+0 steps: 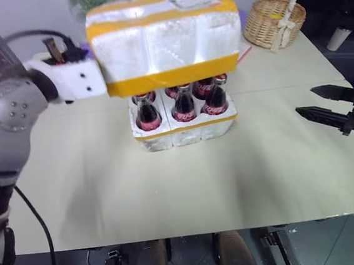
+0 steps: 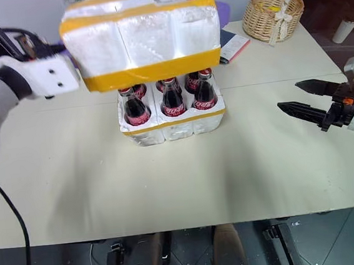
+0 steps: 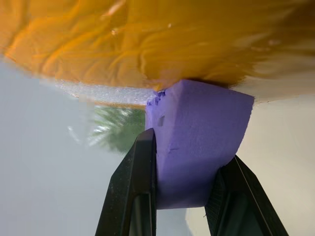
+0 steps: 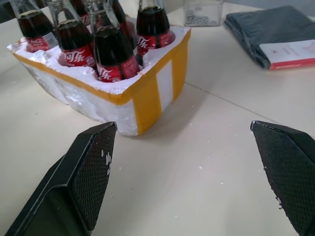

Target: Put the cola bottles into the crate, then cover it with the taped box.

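The taped box, white foam with wide yellow stripes and a label on top, hangs at upper centre of my left eye view, above the crate, whose wells hold the cola bottles. A wicker basket sits upper right on the pale table. In my left wrist view, my left gripper is clamped on a purple block on the box's left side. In my right wrist view, my right gripper stands wide apart near the crate's corner; a dark folder lies upper right.
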Robot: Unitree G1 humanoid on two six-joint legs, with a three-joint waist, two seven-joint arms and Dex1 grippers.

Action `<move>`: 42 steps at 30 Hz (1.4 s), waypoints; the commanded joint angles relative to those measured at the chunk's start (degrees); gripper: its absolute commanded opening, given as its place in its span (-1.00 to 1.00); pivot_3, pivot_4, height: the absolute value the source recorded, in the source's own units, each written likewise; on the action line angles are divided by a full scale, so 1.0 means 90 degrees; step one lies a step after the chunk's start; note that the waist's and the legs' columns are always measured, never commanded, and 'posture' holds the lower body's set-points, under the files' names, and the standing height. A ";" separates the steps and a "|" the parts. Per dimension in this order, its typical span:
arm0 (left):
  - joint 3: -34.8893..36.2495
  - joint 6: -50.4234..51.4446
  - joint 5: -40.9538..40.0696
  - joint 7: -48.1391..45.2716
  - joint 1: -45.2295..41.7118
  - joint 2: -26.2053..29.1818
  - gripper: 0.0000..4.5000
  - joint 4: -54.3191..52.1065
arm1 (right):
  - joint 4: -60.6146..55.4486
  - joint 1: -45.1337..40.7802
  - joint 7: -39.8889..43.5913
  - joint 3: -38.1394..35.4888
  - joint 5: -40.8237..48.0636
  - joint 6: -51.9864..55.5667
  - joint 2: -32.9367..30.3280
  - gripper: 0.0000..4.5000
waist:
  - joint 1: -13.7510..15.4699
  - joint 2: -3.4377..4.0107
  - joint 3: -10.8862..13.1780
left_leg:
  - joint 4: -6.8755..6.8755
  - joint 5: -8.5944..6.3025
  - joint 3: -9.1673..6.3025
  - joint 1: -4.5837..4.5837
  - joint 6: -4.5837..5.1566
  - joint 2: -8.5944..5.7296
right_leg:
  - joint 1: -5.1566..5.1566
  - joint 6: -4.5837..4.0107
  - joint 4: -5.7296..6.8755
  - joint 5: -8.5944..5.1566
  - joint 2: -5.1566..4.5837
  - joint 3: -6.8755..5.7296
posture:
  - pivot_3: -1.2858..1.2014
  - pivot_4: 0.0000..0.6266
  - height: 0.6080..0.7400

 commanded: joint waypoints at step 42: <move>0.3869 0.5342 -0.7793 -0.3573 0.1193 0.0524 0.97 0.1399 | -0.0726 -0.0857 0.0602 0.0544 0.0649 0.0647 -0.0420 1.00 | 0.0014 0.0008 -0.0001 | 0.0033 0.0000 -0.0020 0.0007 0.0001 0.0004 | 0.0034 0.0001 0.0001 -0.0003 0.0000 -0.0024 | 0.03 -0.52 0.96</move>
